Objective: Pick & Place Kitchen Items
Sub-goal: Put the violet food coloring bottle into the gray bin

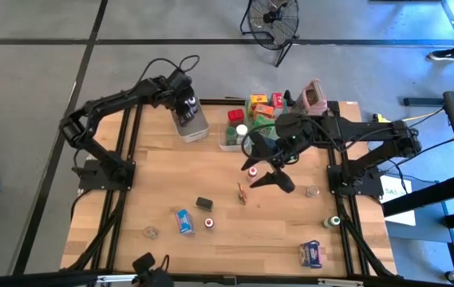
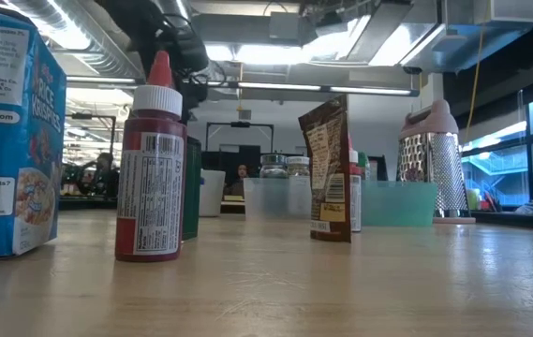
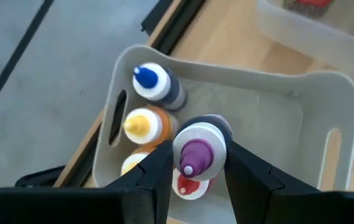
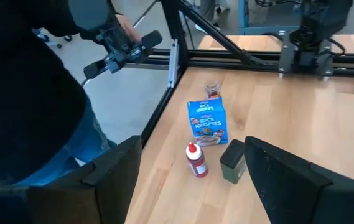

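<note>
Left jaws: at the far left of the worktop, over a grey bin; they pinch a purple-capped bottle by its white collar, one finger on either side.
Grey bin contents: a blue-capped bottle, two yellow-capped bottles and a red cap just under the held bottle; no writing can be read on them.
Blue box: near left of the worktop, front reads "RICE KRISPIES"; the low view shows "RICE KRISPIES" and part of "kelloggs.com" on its side.
Red sauce bottle: upright just right of the blue box, white label with print too small to read.
Dark green box: beside the red bottle, apart from it.
Brown packet: upright mid-worktop, its print unreadable.
Right jaws: spread wide and empty, hovering above mid-worktop; the brown packet stands just left of them, untouched.
Grater with pink top: far right, behind a teal tray.
</note>
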Tool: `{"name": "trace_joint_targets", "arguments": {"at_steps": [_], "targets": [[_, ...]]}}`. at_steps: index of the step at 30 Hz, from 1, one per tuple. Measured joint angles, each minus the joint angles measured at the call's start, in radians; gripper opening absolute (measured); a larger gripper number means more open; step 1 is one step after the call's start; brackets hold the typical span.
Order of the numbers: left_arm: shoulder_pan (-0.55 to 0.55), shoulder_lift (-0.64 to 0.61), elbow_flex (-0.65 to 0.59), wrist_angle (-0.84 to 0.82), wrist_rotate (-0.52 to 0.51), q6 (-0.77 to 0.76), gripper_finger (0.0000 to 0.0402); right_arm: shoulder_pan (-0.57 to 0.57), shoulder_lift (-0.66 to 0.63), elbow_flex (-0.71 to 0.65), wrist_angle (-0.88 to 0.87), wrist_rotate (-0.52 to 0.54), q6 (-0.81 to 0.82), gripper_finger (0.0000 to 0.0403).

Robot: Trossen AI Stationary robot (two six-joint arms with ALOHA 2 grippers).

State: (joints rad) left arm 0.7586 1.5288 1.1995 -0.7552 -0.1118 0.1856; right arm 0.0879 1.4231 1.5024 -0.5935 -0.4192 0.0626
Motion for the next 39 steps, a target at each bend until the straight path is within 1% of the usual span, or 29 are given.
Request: {"name": "trace_joint_targets", "arguments": {"at_steps": [3, 7, 12, 16, 25, 34, 39], "targets": [[0.001, 0.020, 0.000, -0.020, -0.003, -0.004, 0.0117, 0.000, 0.000, 0.000, 0.000, 0.026, 0.000, 0.0287], [0.001, 0.030, 0.000, -0.030, -0.034, -0.006, 0.0117, 0.000, 0.000, 0.000, 0.000, 0.026, 0.000, 0.0287], [0.001, 0.030, 0.000, -0.016, -0.034, -0.007, 0.0117, 0.000, 0.000, 0.000, 0.000, 0.026, 0.000, 0.0287], [0.001, 0.030, 0.000, -0.019, -0.055, -0.007, 0.0117, 0.000, 0.000, 0.000, 0.000, 0.026, 0.000, 0.0287], [0.001, 0.033, 0.000, -0.019, -0.055, -0.007, 0.0117, 0.000, 0.000, 0.000, 0.000, 0.026, 0.000, 0.0287], [0.000, 0.114, 0.000, -0.025, -0.056, -0.009, 0.0117, 0.000, 0.000, 0.000, 0.000, 0.026, 0.001, 0.0286], [0.000, 0.130, -0.001, -0.025, -0.057, -0.015, 0.0122, 0.006, 0.000, 0.000, 0.000, 0.026, 0.001, 0.0286]]}}
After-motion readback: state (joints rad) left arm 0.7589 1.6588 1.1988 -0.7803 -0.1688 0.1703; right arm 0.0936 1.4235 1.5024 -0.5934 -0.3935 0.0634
